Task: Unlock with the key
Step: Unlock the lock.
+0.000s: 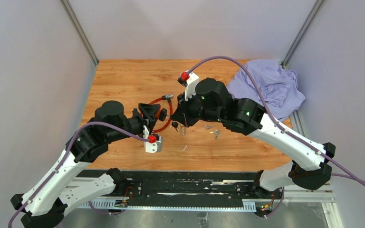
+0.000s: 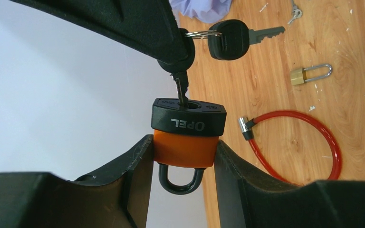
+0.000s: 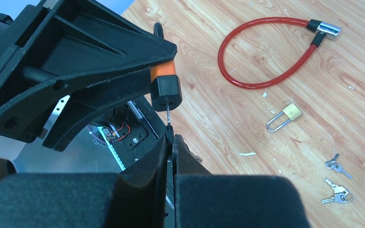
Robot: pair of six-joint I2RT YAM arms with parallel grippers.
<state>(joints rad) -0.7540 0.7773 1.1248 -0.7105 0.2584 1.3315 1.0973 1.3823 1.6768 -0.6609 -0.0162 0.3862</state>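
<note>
So the left gripper (image 2: 183, 159) sits about half open, clamped on the orange body of a padlock (image 2: 187, 121). There's one finger on each side, and both lock and gripper are up off the table (image 1: 123, 80). The shackle points back toward that wrist, and the black end with the keyhole faces away from it, toward the other arm.

The right gripper (image 3: 172, 142) is squeezed nearly all the way closed on the head of a key (image 3: 169, 115). The blade runs straight out from its fingertips to the black end of the padlock, and the tip is in the keyhole (how deep, I can't tell). A spare key (image 2: 230, 38) hangs off the same ring, right beside the right gripper's fingers.

Down on the wood below the two grippers there's a red cable lock (image 3: 261, 52) lying in a loop. A little brass padlock (image 3: 285, 116) lies near it, not touching. Two small bunches of loose keys (image 3: 336, 164) sit further out, on the right gripper's side. A purple cloth (image 1: 266, 85) is crumpled up well beyond the right gripper, at the far corner.
</note>
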